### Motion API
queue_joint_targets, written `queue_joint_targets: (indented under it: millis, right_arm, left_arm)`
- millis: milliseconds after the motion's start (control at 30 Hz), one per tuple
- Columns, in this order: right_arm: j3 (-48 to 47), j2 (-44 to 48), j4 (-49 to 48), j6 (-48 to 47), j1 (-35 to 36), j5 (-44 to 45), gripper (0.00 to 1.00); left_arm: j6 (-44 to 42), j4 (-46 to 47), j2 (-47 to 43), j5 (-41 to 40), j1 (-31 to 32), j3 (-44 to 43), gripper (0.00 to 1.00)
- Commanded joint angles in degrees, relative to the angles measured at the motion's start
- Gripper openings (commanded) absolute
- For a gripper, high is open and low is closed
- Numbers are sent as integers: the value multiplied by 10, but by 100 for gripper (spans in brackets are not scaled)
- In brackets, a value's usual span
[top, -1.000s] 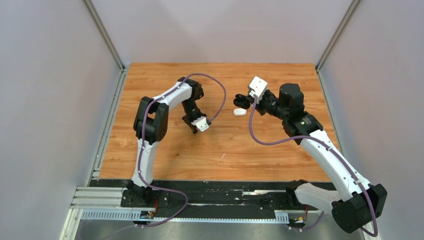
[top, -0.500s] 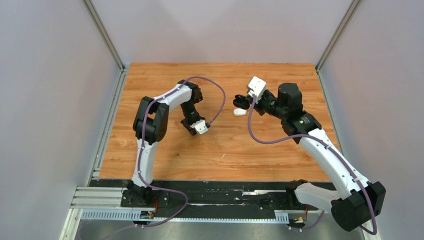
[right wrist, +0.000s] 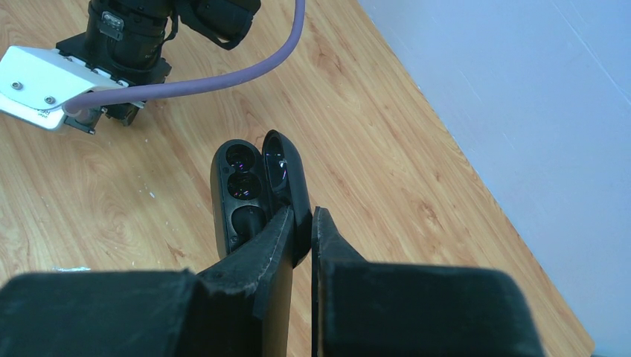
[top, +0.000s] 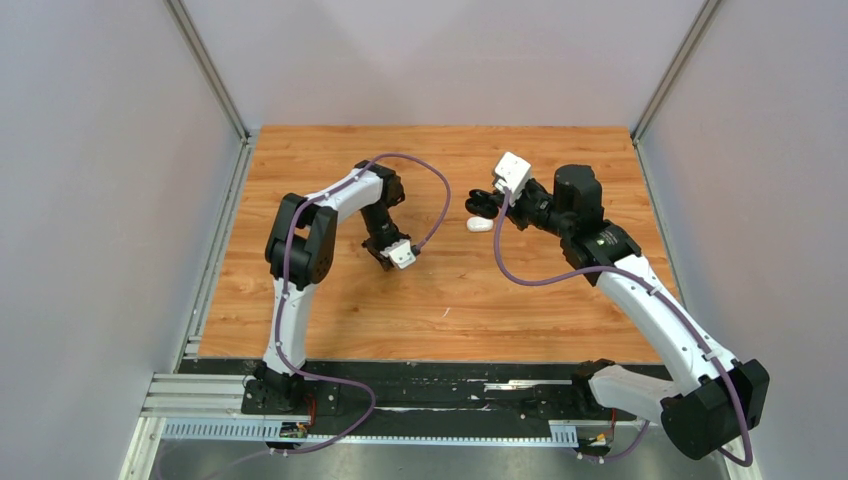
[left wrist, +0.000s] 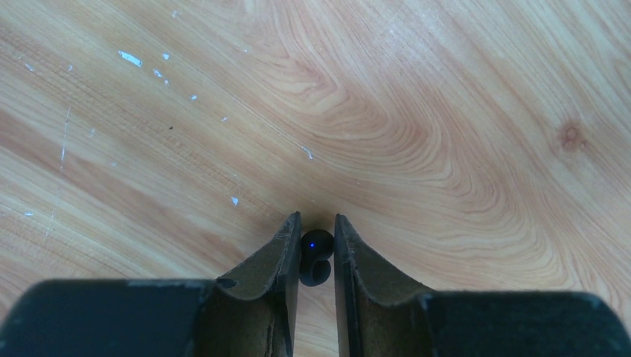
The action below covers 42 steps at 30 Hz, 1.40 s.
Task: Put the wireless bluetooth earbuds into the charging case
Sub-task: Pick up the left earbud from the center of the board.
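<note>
Left gripper (left wrist: 317, 220) nearly closed, pinching black earbud (left wrist: 315, 257); we judge it light, slick, rigid: hold by flat sides. Right gripper (right wrist: 303, 216) clamps black charging case (right wrist: 238, 186), open, by lid.

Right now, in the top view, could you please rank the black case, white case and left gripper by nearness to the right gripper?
1. Black charging case: in the right gripper's jaws.
2. White charging case: close, near side.
3. Left gripper: far left.

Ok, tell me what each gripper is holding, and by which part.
Left gripper: a black earbud, pinched across its sides. Right gripper: the open black charging case, clamped by the near end of its lid, it seems.
</note>
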<state>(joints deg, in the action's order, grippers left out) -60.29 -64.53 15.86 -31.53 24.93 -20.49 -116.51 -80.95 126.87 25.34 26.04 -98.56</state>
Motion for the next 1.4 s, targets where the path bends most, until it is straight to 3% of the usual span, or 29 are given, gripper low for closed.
queue_joint_targets:
  millis: [0, 233, 300, 367, 533, 633, 767, 900, 1167, 1367]
  right_arm:
    - [-23, 1, -13, 10, -2, -6, 0]
    - [-23, -3, -20, 10, -2, -8, 0]
    - [-24, -4, -20, 10, -3, -5, 0]
    - [-22, 0, -19, 9, -2, 3, 0]
    - [-21, 7, -7, 15, -13, 16, 0]
    - [-30, 1, -3, 26, -22, 14, 0]
    - [-44, -13, -3, 30, -24, 7, 0]
    - [-54, -25, -3, 35, -24, 0, 0]
    - [-60, -31, 2, 42, -24, -7, 0]
    - [-64, -34, 1, 40, -24, -9, 0]
  left_arm:
    - [-3, 26, -15, 3, -9, -6, 26]
    - [85, 27, -30, 47, -16, -16, 25]
    - [160, 32, -30, 76, -16, -37, 24]
    - [275, 46, -26, 118, -16, -66, 24]
    - [638, 135, -31, 125, -16, -78, 23]
    - [791, 168, -29, 132, -16, -65, 22]
    - [913, 196, -22, 185, -20, -37, 22]
    - [977, 256, -27, 219, -27, 7, 23]
    - [1016, 357, -52, 209, -28, 79, 23]
    - [1024, 366, -47, 172, -27, 104, 34]
